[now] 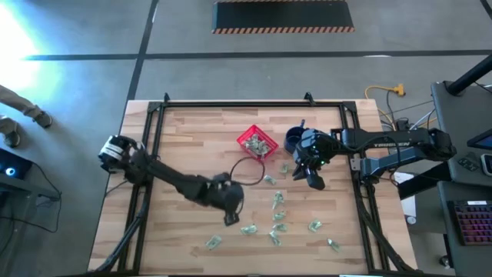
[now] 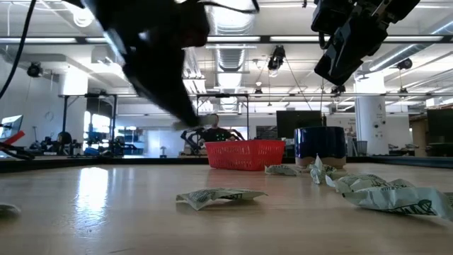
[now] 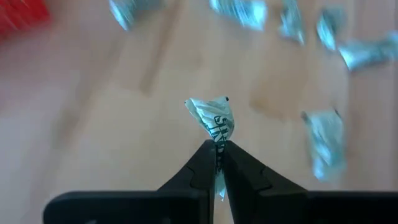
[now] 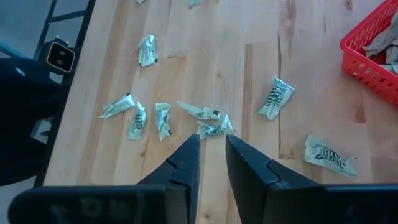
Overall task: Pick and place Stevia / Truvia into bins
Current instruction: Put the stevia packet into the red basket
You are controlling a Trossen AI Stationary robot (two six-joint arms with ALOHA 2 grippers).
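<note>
Item: Stevia sachet (image 3: 214, 118), pale green and white, crumpled, printed lettering partly legible; long axis runs straight out from the fingertips.
Holder: left gripper (image 3: 216, 149), pressed together on the sachet's lower end, lifted above the table (image 1: 184, 138).
Destination: red basket (image 1: 256, 144), up-table and slightly right of the left gripper, nearer the right arm.
Right gripper (image 4: 211, 144): fingers narrowly parted, nothing between them, hovering over loose sachets (image 4: 208, 121).
Remainder: scattered sachets (image 1: 277, 219) on the table's near half.
</note>
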